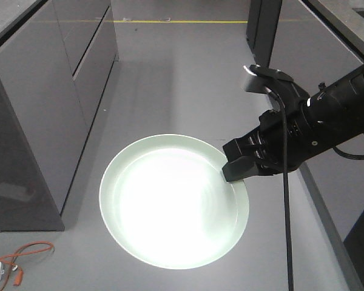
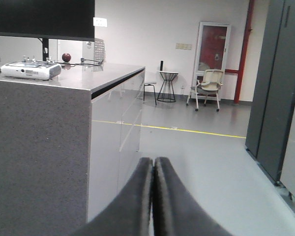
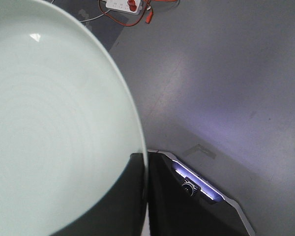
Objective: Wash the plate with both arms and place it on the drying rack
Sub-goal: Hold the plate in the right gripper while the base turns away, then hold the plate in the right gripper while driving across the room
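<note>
— Left tool (image 2: 153,196) is pressing its fingers together, holding nothing. Where is the plate (image 1: 170,200)?
— It is hanging over the floor; the right tool (image 1: 232,165) is pinching its rim. Better keeping it level, grip firm.

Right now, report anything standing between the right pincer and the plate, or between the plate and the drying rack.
Nothing stands between them: the right pincer is shut on the rim of the plate. No drying rack shows in any view, so that path cannot be judged.
</note>
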Tool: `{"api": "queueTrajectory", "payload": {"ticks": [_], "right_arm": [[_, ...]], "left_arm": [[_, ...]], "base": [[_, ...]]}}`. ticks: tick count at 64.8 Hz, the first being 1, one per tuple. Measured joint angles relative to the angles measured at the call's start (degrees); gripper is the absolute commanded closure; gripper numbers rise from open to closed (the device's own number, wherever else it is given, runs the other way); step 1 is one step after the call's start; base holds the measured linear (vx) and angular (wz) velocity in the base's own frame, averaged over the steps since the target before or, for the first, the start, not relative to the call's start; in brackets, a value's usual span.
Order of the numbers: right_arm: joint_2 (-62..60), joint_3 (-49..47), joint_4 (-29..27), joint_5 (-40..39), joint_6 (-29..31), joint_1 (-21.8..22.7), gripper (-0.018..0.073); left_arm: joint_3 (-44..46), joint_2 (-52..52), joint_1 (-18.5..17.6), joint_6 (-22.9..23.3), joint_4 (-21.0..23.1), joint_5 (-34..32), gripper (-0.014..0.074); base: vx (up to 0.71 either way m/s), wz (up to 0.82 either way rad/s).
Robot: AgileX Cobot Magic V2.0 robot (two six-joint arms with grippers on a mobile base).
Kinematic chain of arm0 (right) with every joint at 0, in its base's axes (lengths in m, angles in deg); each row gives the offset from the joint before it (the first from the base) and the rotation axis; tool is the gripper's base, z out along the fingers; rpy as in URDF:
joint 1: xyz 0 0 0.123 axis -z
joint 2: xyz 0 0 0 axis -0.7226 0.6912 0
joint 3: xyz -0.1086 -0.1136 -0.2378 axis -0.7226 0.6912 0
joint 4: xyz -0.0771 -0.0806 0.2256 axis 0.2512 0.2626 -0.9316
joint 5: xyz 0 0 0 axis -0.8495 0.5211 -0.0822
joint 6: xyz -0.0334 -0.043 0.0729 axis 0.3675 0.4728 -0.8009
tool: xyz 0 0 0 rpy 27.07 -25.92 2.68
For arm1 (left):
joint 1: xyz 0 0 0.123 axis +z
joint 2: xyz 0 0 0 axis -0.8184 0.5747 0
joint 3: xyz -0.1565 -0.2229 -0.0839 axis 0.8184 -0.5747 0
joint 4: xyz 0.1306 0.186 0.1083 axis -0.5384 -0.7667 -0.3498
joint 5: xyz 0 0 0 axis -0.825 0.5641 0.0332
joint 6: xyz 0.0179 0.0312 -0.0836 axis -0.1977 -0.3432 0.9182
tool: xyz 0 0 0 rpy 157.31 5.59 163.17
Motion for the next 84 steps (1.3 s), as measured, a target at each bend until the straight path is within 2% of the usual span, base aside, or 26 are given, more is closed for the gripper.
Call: {"api": "queueTrajectory", "payload": {"ticks": [84], "right_arm": [[0.0, 0.0, 0.0, 0.0, 0.0, 0.0, 0.0564]], "left_arm": [[0.0, 0.0, 0.0, 0.0, 0.0, 0.0, 0.0603]], "base": [[0.12, 0.05]]}}
